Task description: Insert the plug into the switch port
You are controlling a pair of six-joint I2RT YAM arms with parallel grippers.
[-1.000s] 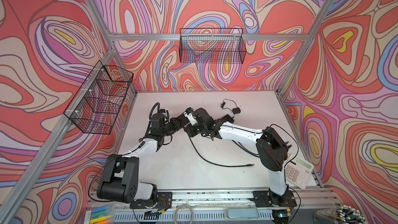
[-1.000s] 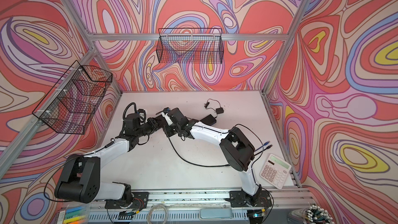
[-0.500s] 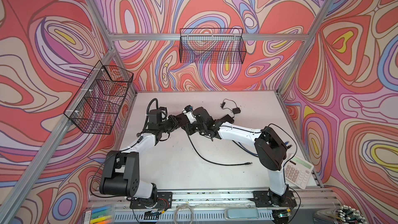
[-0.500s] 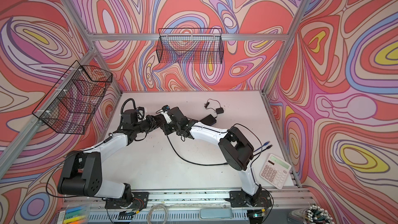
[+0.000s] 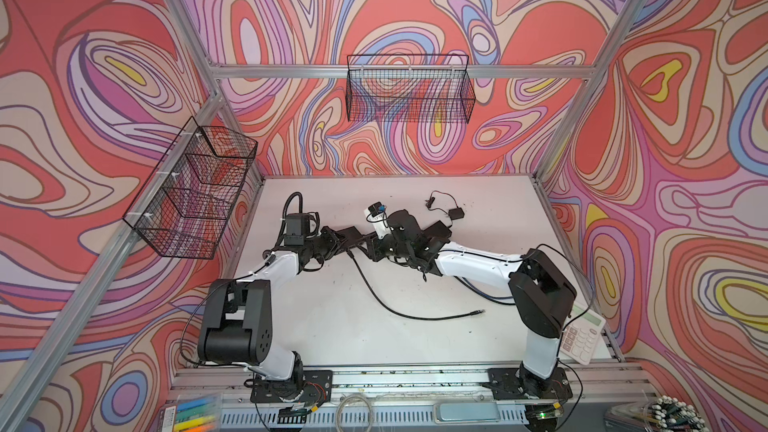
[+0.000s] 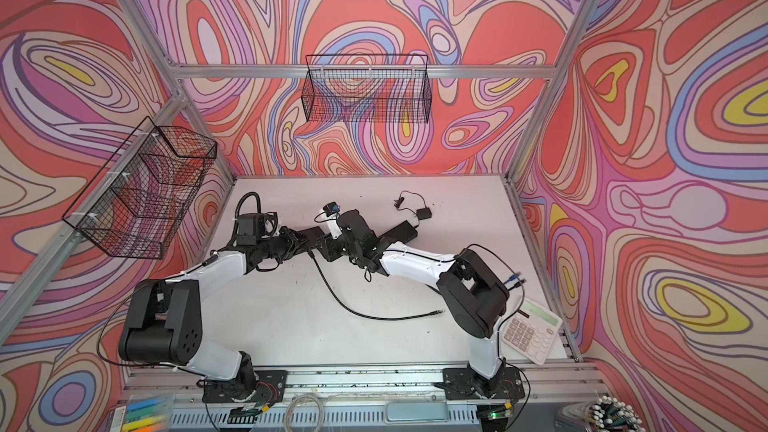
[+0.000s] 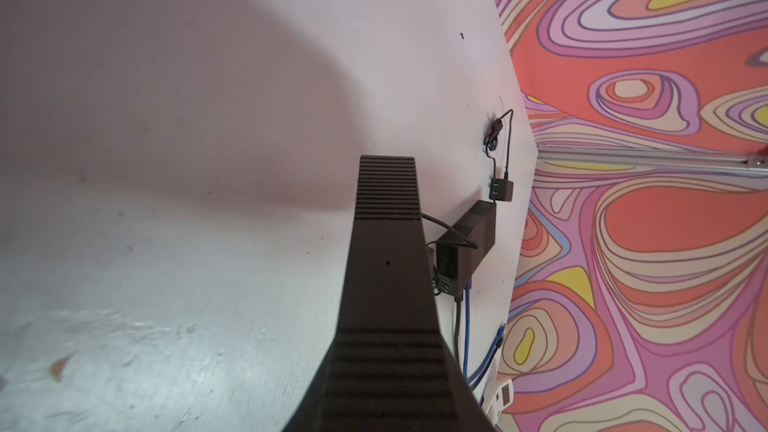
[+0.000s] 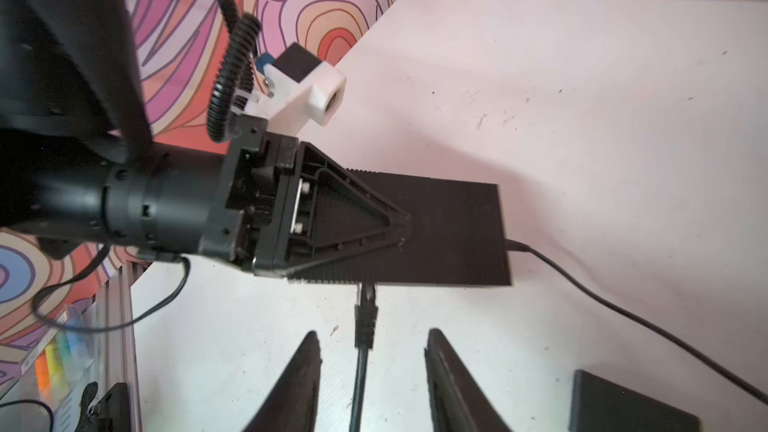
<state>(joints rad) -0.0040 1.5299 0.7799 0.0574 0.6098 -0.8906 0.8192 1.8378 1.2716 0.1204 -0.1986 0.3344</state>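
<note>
Plug (image 8: 365,320) looks seated to me. Its nose is butted into the side of the switch (image 8: 436,230) that faces the right gripper (image 8: 372,334), and the cable (image 8: 357,380) trails straight back between that gripper's jaws. Those jaws are spread with a clear gap either side of the cable and grip nothing, which fits letting go once the plug is home.

Left gripper (image 8: 399,226) is pinched flat on the switch's end, one jaw lying across the ribbed top. I'd guess it's a brace so the box can't slide away from the push. The switch hangs clear of the tabletop (image 5: 332,326).

All this sits around mid-tabletop, a bit toward the far edge. The cable's loose end lies out toward the front right corner.

Versus a second ago, the right jaws have come apart off the plug and the left gripper has sunk a little. The loose cable has barely shifted.
</note>
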